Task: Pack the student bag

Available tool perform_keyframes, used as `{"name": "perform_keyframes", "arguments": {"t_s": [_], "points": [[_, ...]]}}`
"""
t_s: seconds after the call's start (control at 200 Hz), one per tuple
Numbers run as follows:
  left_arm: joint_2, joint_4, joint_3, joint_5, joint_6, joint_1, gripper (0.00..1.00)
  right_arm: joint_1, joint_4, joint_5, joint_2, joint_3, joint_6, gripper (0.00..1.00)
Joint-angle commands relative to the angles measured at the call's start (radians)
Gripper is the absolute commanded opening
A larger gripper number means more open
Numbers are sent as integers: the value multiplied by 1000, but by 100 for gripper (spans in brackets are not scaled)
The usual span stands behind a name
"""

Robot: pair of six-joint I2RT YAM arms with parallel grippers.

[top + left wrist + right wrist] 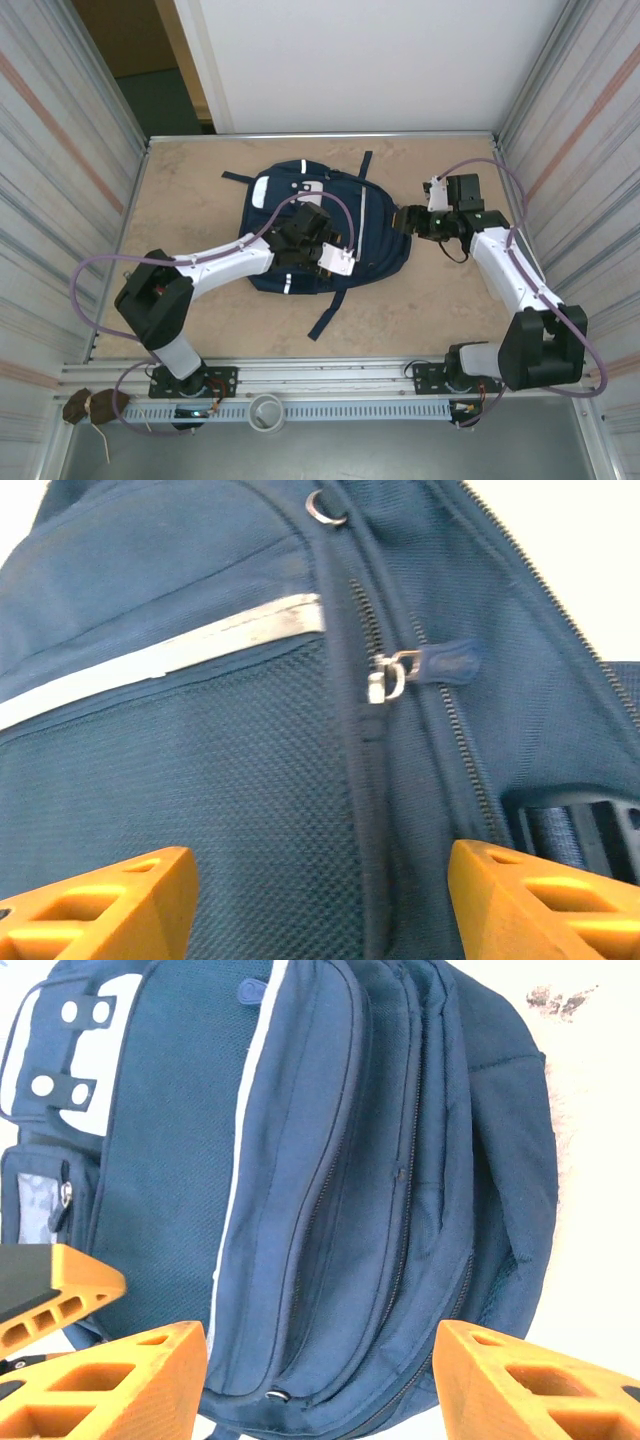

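The student bag (378, 250), navy with a white patch and pale stripes, lies flat in the middle of the table. My left gripper (320, 243) hovers over its front, open. In the left wrist view its orange fingers (100, 905) frame mesh fabric and a seam of the student bag (240, 780); the left gripper (320, 905) holds nothing. A metal zipper pull (392, 675) sits just ahead. My right gripper (408, 220) stands open at the bag's right end. In the right wrist view, the right gripper (320, 1385) spans the zippered side of the bag (340, 1180).
The tan table (190, 190) is boxed in by corrugated metal walls on both sides. A loose dark strap trails from the bag toward the front rail. An orange finger piece (55, 1290) pokes into the right wrist view at the left.
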Motion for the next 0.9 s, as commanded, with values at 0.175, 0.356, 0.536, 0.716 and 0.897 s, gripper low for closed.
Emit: {"name": "perform_keyframes", "arguments": {"t_s": [0.175, 0.356, 0.536, 0.716, 0.897], "points": [[60, -37, 71, 61, -18, 18, 47, -3, 20, -5, -32, -22, 25, 60], [73, -24, 64, 55, -64, 20, 29, 25, 9, 4, -71, -45, 14, 59], [44, 7, 42, 141, -217, 41, 12, 89, 27, 62, -109, -71, -21, 58], [0, 121, -24, 291, -391, 101, 1, 176, 135, 88, -141, -142, -49, 57], [-17, 170, -38, 405, -516, 162, 0, 295, 220, 126, -176, -200, -86, 56]]}}
